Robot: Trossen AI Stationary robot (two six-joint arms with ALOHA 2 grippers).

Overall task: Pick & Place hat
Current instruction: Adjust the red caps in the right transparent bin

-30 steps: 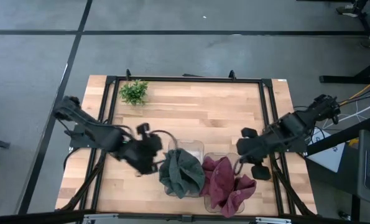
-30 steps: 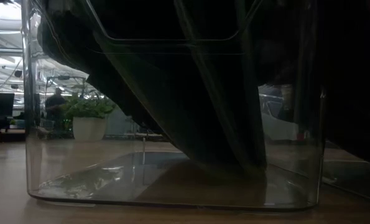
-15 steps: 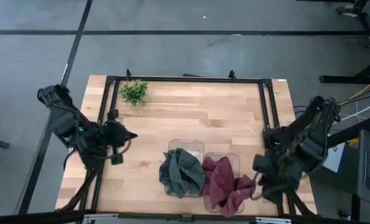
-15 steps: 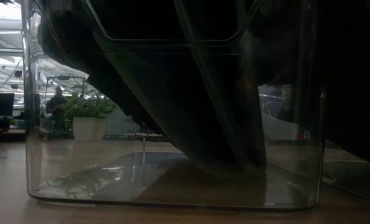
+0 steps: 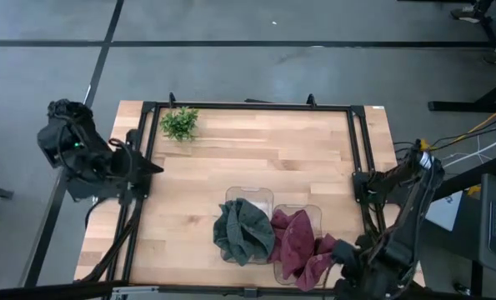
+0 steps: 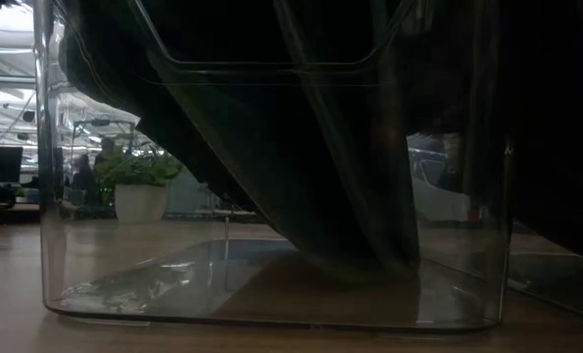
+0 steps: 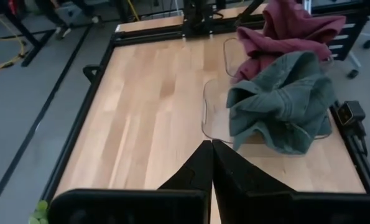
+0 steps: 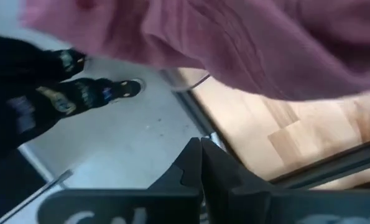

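Green hat (image 5: 243, 231) binned, left gripper (image 5: 152, 167) apart

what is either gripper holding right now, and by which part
Nothing. The left gripper is shut on nothing at the table's left edge, and the right gripper is shut and empty just right of the maroon hat. Both hats, green and maroon, lie in their bins.

A clear plastic bin (image 6: 271, 314) fills nearly the whole frame, standing on the wooden table (image 6: 7, 304) right in front of the lens. Dark cloth (image 6: 301, 147) hangs inside it, sloping down from the upper left to a low point near the bin's floor at the right of centre; its colour cannot be told. Through the bin's left wall, a potted plant (image 6: 139, 181) in a pale pot stands farther back on the table. Beside it, well beyond the table, 1 person (image 6: 82, 176) shows small and dim.
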